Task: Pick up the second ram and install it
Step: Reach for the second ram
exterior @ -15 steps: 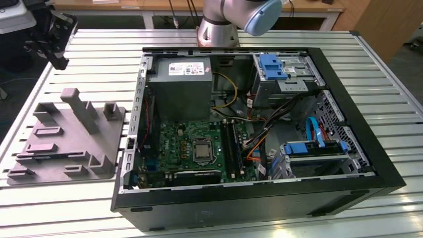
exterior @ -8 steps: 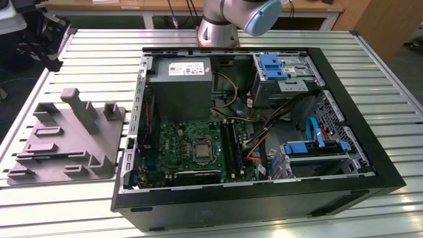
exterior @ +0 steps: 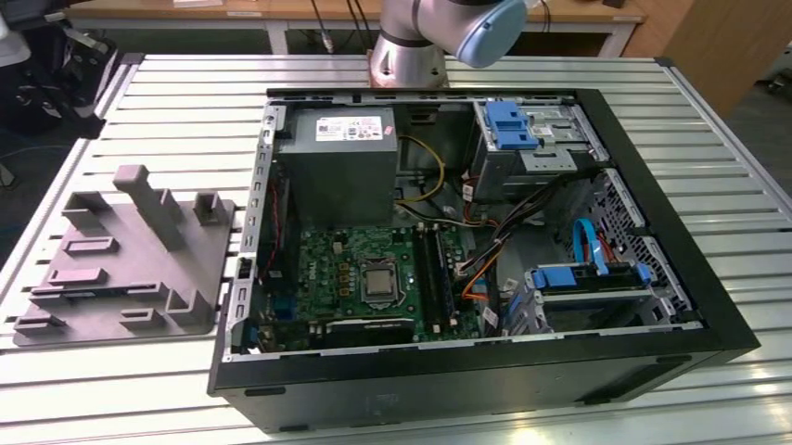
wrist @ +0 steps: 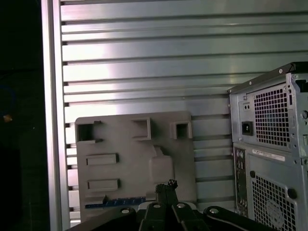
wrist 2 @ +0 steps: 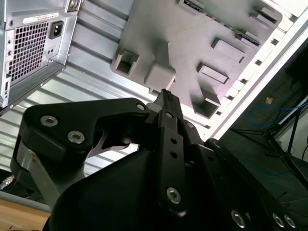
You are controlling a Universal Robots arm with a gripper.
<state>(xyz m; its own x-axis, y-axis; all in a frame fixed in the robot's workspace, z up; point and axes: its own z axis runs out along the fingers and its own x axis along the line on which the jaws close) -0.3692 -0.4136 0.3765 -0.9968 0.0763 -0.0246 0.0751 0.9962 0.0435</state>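
The arm (exterior: 427,42) has silver-grey metal tube sections and a pale blue cap on its joint housing. The gripper (wrist 2: 165,94) is matte black, with angular linkage bars pinned by round silver screw heads. A grey metal bracket adjoins its body.

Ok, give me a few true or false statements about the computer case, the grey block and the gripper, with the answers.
1. The computer case lies with its side open and the motherboard showing. True.
2. The grey plastic block sits inside the case. False: it lies on the slatted table beside the case, at the exterior view's left.
3. In both wrist views the gripper points toward the grey plastic block. True.
4. The gripper is wide open. False: it is shut, with nothing seen in it.
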